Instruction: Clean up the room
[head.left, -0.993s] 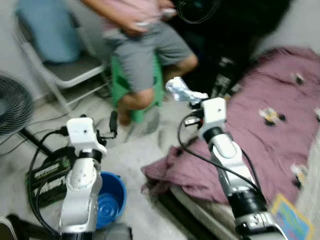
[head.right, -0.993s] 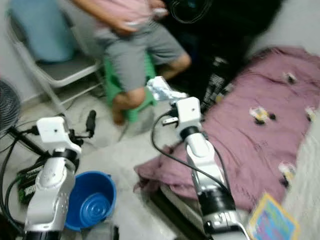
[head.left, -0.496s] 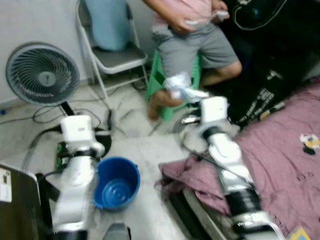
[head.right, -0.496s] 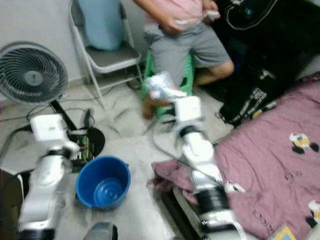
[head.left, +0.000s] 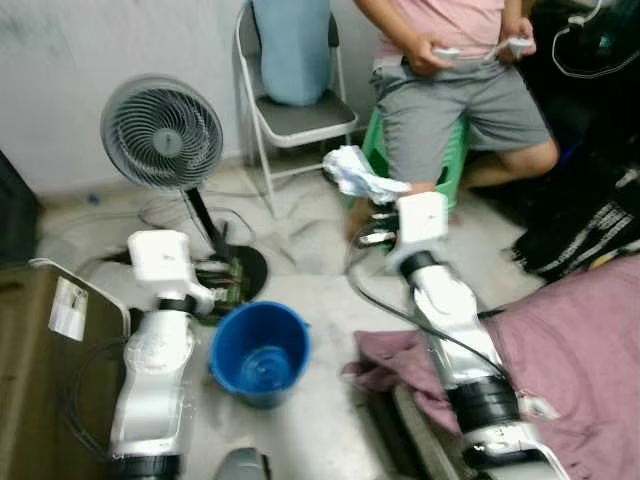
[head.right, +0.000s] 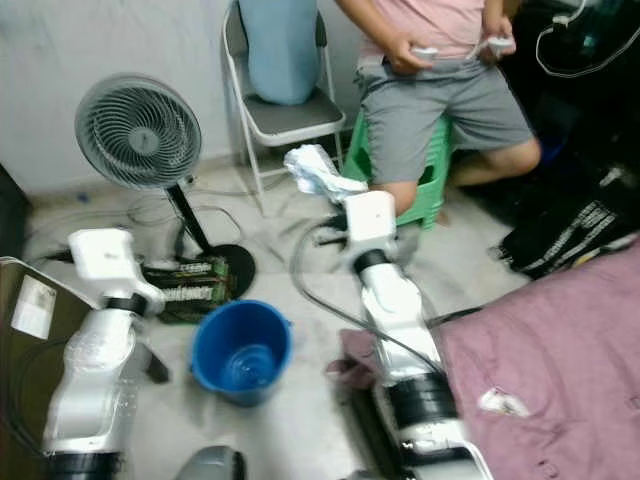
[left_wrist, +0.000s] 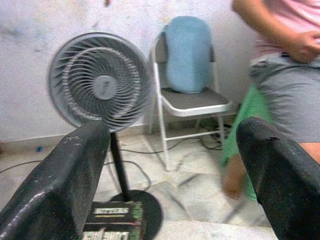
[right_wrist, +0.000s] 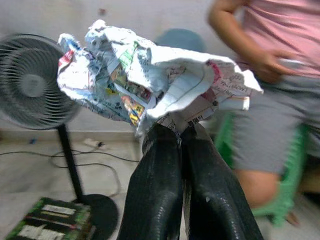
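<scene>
— What did we have in the right gripper (right_wrist: 176, 131)?

— We held a crumpled wad of printed paper (right_wrist: 150, 75), our two black fingers (right_wrist: 155, 190) pressed together on its lower edge. We had it raised in the air in front of the green stool (head.left: 452, 165) where a person (head.left: 460, 70) sat.

— And our left gripper (left_wrist: 172, 175)?

— Its fingers stood wide apart with nothing between them, facing the standing fan (head.left: 162, 132) and the folding chair (head.left: 290, 105).

— Where was the blue bucket (head.left: 260, 352)?

— It stood on the floor (head.left: 320, 250) between our two arms, near the fan's round base (head.left: 245, 270), with a green printed box (head.right: 185, 290) just beside it. The purple blanket (head.left: 570, 340) lay at our right, one corner drooping toward the floor.
</scene>
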